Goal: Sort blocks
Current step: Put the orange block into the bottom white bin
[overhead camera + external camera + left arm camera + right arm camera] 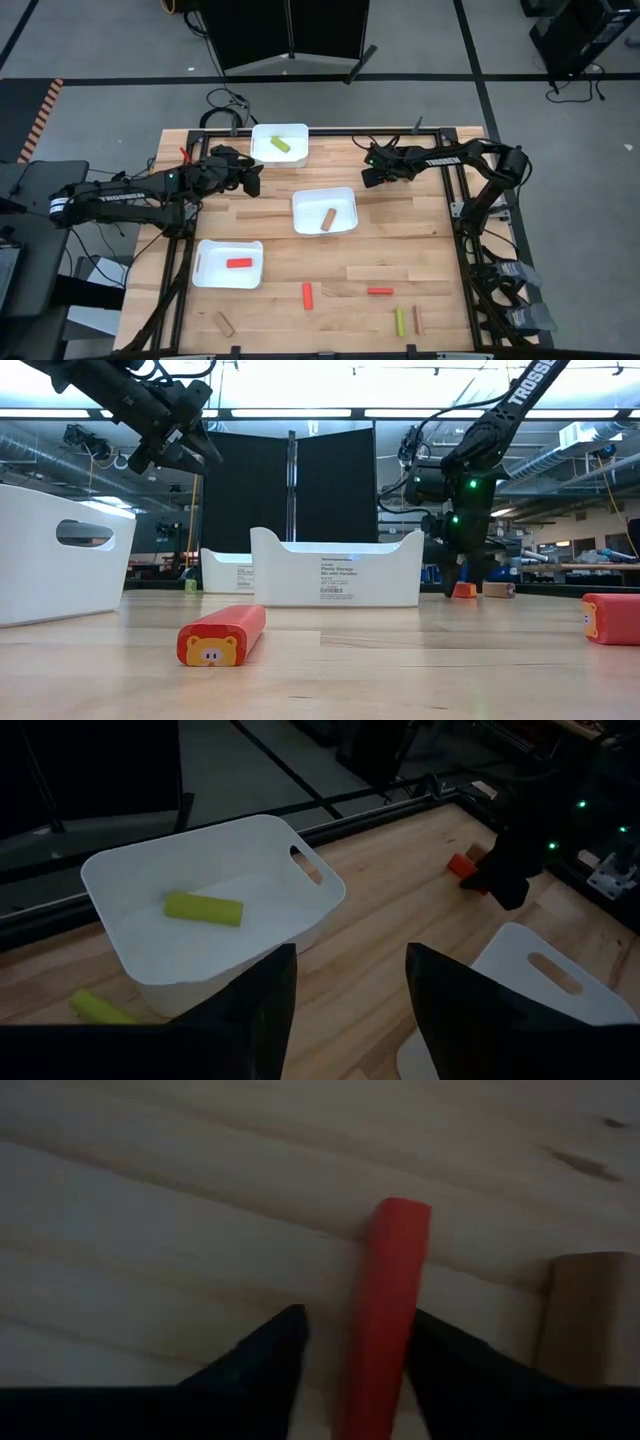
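My right gripper point(357, 1316) points steeply down at the table's far right point(372, 175), open, one finger on each side of a red block point(392, 1280) that lies flat on the wood. A tan block point(590, 1315) lies just beside it. My left gripper point(350, 1010) hangs open and empty above the table, next to the far white tray point(120, 880), which holds a yellow-green block point(203, 908). Another yellow-green block point(98, 1008) lies outside that tray's wall. In the high view the red block is hidden under my right gripper. My right gripper comes from above with its fingers lying along the red block's long sides point(375, 1350), near one end. One finger point(440, 1350) stands right against the block and the other point(275, 1350) shows a narrow gap. Whether either touches, I cannot tell. The block lies on the table.
A middle tray point(345, 196) holds a tan block point(328, 218); a near-left tray point(205, 270) holds a red one point(238, 263). Loose blocks lie near the front edge: red point(307, 294), red point(379, 291), yellow-green point(399, 321), tan point(417, 319), tan point(223, 323).
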